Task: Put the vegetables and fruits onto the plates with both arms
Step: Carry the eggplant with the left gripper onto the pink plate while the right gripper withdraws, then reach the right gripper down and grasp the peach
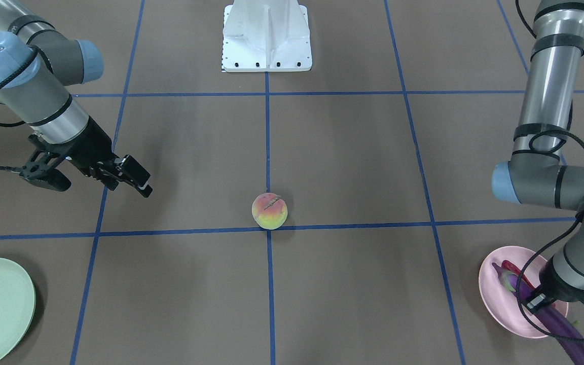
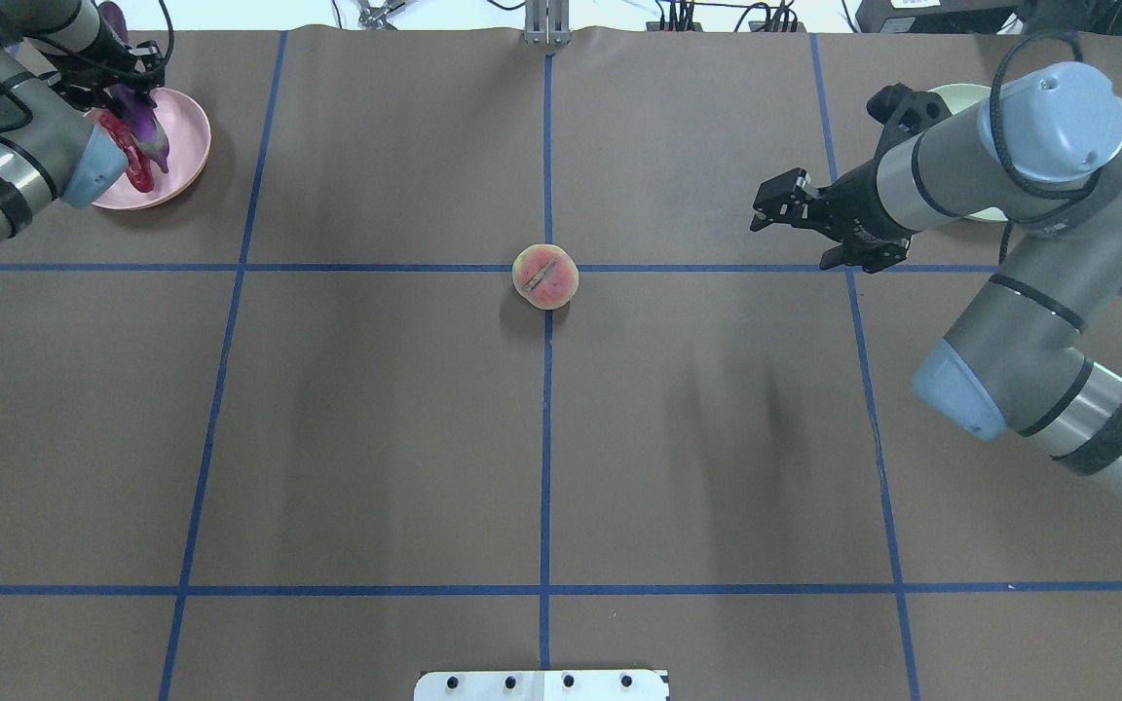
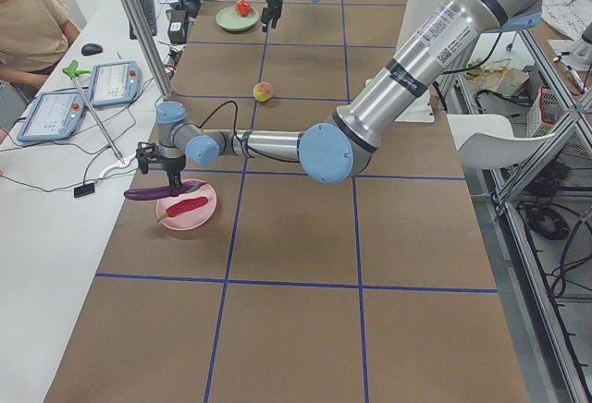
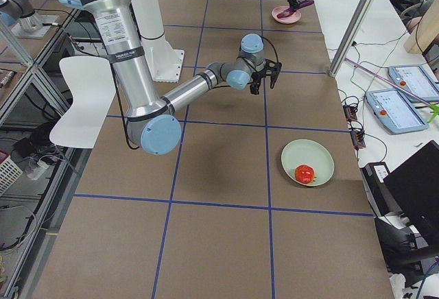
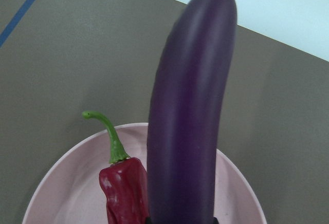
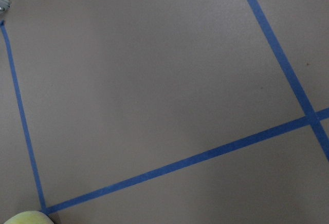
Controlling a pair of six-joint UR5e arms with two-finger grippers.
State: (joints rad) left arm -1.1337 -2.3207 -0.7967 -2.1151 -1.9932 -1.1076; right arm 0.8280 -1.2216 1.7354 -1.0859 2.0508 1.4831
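Our left gripper (image 3: 173, 181) clasps the smooth, long purple eggplant (image 5: 190, 121) over the matte pink plate (image 1: 489, 294), far from the round peach (image 2: 545, 276); the wrinkled chili (image 5: 123, 190) lies in that plate. Our right gripper (image 2: 762, 207), jaws spread and empty, hovers near the peach.

SITE: you are working in a robotics lab | SIGNS: a left arm (image 3: 407, 70) and a right arm (image 4: 130, 59) are standing at a table (image 2: 376, 438) gridded in blue tape (image 2: 546, 487) | teach pendants (image 3: 116, 82) are lying on your white bench (image 3: 55, 227), well apart from the left arm's jaws | aluminium posts (image 3: 139, 42) are framing the rig
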